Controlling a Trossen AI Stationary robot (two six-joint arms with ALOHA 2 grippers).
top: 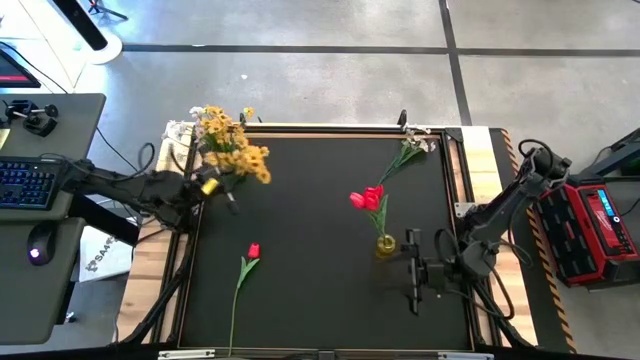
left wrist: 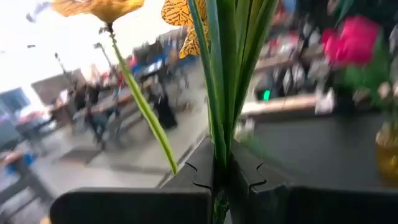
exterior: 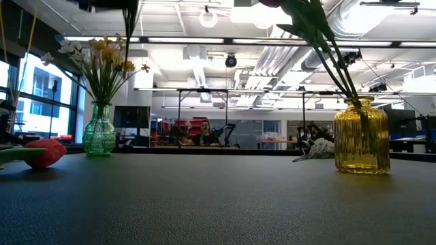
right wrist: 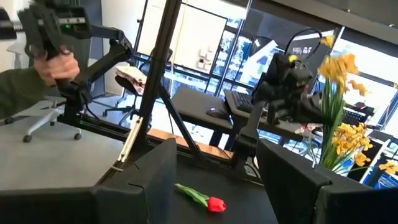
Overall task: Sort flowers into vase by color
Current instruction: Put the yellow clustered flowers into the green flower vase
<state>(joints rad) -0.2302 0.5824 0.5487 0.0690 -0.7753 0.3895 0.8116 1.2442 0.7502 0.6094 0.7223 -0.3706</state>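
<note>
My left gripper stands at the table's left edge, above it, shut on a bunch of yellow blossoms with green stems. Just behind it a green vase at the far left corner holds more yellow flowers. A yellow vase right of centre holds red tulips. One red tulip lies flat on the mat near the front. A white sprig lies at the far right. My right gripper is open and empty, beside the yellow vase. My left gripper pinches the bunch's green stems together between its two fingers. The stems run up out of the fingers, with the yellow blossoms above. The bunch is lifted clear of the table; it also shows in the right wrist view.
The black mat's raised wooden frame borders the work area. A desk with keyboard and mouse stands left of the table, and a red box to the right. A person's hand shows beyond the table.
</note>
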